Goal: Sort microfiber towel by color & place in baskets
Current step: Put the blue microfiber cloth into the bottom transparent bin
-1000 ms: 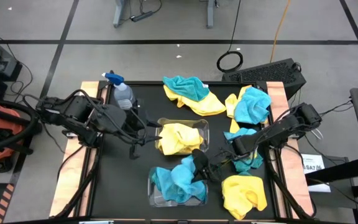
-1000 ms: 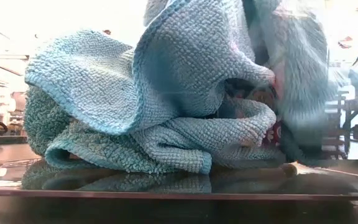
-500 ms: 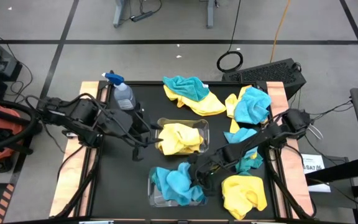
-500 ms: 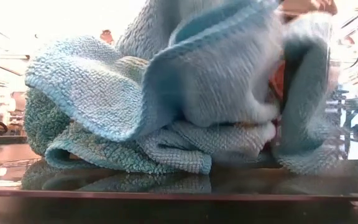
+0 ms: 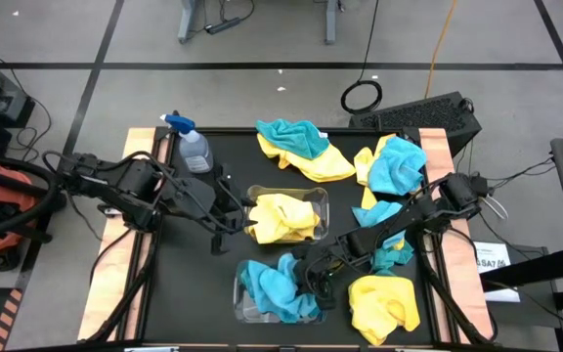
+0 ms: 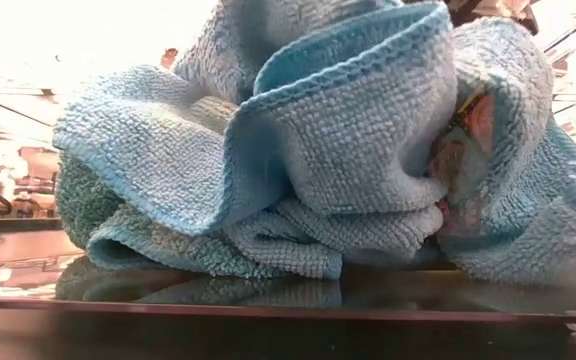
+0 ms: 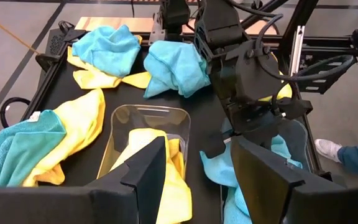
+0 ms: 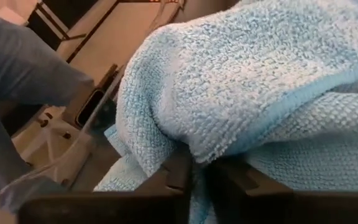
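I am holding the right gripper [image 5: 313, 275] pinched on a teal towel [image 5: 274, 285] lying in the near basket [image 5: 245, 311], while the left gripper [image 5: 231, 211], fingers parted and empty, is hovering beside the yellow-filled basket [image 5: 313, 198].

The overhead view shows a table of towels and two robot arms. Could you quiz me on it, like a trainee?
1. True or false: the clear rectangular plastic basket beside the open left claw holds yellow microfiber towels.
2. The right claw is at: A the floor; B the second clear plastic basket, which holds teal-blue towels; C the yellow-filled basket.
3. What colour is the soft microfiber towel pinched in the right claw?

Key: 1 true; 2 B; 3 teal-blue.
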Motion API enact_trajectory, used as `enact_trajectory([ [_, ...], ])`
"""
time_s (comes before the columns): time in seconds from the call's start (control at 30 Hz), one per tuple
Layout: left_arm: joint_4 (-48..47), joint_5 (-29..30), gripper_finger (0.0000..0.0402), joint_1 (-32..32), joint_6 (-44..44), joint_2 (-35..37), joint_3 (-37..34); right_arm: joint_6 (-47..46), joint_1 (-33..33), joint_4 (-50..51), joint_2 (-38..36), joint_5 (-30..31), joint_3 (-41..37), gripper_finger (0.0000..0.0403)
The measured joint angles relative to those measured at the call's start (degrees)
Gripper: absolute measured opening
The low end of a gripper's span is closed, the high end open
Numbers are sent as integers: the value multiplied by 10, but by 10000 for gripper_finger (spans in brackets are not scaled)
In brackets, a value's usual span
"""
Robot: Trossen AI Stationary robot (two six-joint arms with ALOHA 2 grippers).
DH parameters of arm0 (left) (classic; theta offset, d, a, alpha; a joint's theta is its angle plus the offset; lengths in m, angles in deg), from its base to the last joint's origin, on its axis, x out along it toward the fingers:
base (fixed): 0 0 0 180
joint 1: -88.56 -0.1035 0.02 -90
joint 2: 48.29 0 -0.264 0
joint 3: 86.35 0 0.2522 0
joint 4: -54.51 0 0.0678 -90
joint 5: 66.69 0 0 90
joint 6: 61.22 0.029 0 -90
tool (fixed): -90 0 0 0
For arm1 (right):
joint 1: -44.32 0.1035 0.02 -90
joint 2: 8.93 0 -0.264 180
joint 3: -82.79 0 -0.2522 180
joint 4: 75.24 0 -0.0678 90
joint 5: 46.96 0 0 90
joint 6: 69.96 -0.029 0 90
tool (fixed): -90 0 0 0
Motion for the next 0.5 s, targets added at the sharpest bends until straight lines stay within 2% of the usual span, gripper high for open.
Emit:
enact_trajectory([
  [0.27, 0, 0, 187, 0, 0, 0, 0, 14, 0, 6, -25, 2, 0, 144],
  [0.5, 0, 0, 187, 0, 1, 0, 0, 18, 0, 16, -67, 4, 0, 185],
])
